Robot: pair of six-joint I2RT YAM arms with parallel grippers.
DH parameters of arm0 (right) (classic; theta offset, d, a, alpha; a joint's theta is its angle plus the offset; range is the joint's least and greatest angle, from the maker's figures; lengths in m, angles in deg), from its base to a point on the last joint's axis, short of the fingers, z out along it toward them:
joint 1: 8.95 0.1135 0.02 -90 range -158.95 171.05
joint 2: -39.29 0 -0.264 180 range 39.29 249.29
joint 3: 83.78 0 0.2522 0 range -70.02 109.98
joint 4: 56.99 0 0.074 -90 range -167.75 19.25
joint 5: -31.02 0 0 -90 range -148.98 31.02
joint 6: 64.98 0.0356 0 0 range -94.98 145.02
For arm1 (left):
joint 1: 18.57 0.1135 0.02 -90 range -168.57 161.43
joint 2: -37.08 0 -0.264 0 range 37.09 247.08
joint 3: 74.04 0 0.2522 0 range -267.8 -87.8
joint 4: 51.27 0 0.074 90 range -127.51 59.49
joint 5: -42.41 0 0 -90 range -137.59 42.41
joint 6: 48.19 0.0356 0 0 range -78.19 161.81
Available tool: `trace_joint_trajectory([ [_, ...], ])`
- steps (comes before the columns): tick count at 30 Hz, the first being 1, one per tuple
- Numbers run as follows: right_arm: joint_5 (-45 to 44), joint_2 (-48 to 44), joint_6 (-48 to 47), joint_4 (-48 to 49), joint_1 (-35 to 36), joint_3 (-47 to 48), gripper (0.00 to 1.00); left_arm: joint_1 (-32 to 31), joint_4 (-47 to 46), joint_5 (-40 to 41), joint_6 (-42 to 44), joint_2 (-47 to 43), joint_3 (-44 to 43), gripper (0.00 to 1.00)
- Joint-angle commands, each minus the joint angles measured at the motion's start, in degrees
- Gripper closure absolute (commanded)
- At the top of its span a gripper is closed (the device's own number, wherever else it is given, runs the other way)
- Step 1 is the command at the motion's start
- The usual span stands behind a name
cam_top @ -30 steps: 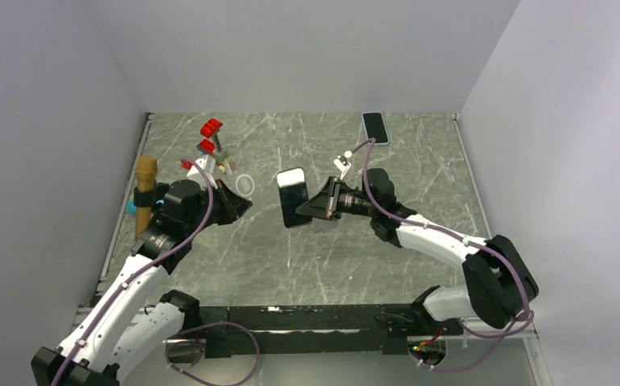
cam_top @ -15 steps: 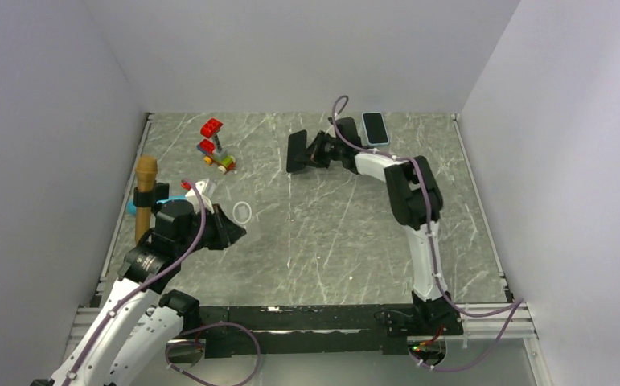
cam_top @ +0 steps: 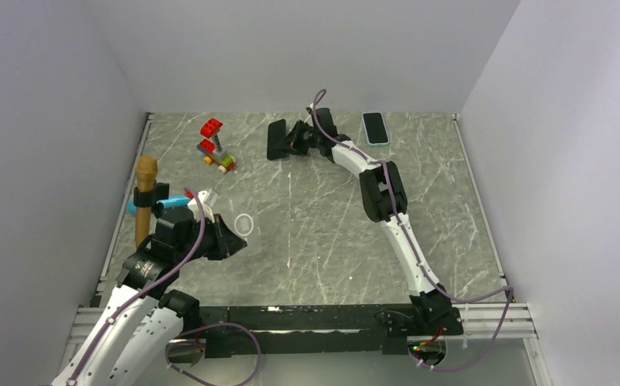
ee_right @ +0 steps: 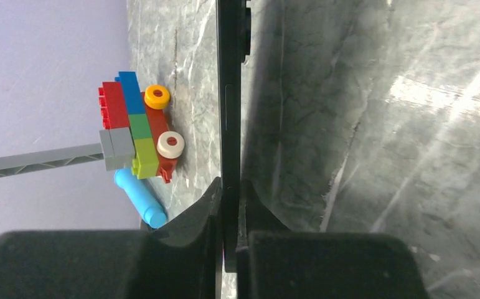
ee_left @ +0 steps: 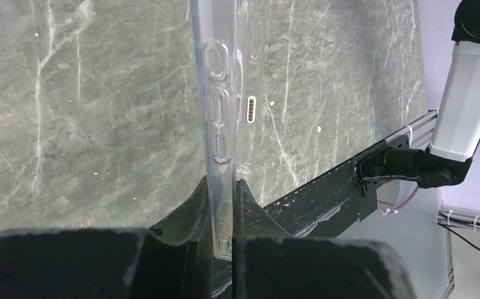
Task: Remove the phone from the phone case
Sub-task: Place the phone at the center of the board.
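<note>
My left gripper (cam_top: 232, 235) is shut on the edge of a clear, empty phone case (cam_top: 244, 222) and holds it above the near-left table. In the left wrist view the case (ee_left: 220, 112) stands edge-on between my closed fingers (ee_left: 223, 208). My right gripper (cam_top: 293, 142) is stretched to the far middle of the table, shut on a black phone (cam_top: 277, 140). In the right wrist view the phone (ee_right: 229, 93) is edge-on between the fingers (ee_right: 228, 208), just above the marble surface.
A second phone in a blue case (cam_top: 375, 128) lies at the far right. A brick toy (cam_top: 215, 145) stands at the far left, also in the right wrist view (ee_right: 134, 128). A brown cylinder (cam_top: 145, 193) and a blue cylinder (cam_top: 166, 201) are at the left edge.
The right arm has carried the black phone from the table's middle to the far back and then leftward. The left arm has drawn the clear case back toward the near left.
</note>
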Motion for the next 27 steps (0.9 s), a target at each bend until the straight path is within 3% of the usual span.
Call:
trace_joint_trajectory([
  [1,0.1,0.5,-1.4,-1.7,0.5,4.3,0.84,-0.1,-0.2,-2.1,-0.1,-0.3,-0.3,1.00],
  [9,-8.6,-3.4,-10.5,-16.8,-0.7,6.2,0.43,-0.1,-4.4,-4.4,-1.8,2.4,1.8,1.00],
  [11,-11.8,-5.8,-14.2,-21.4,-0.9,5.6,0.27,-0.2,-7.0,-6.2,-3.3,3.6,3.1,1.00],
  [13,-14.3,-9.5,-17.9,-23.9,-0.9,2.6,0.20,-0.8,-8.8,-7.5,-4.3,5.1,4.1,1.00],
  [20,-17.3,-31.2,-26.6,-20.5,0.1,-24.7,0.16,-7.0,-16.8,-6.5,-10.0,9.2,8.3,1.00],
  [27,-16.5,-52.4,-27.4,-11.9,0.9,-55.0,0.16,-12.9,-25.8,-6.4,-17.2,13.4,13.6,1.00],
])
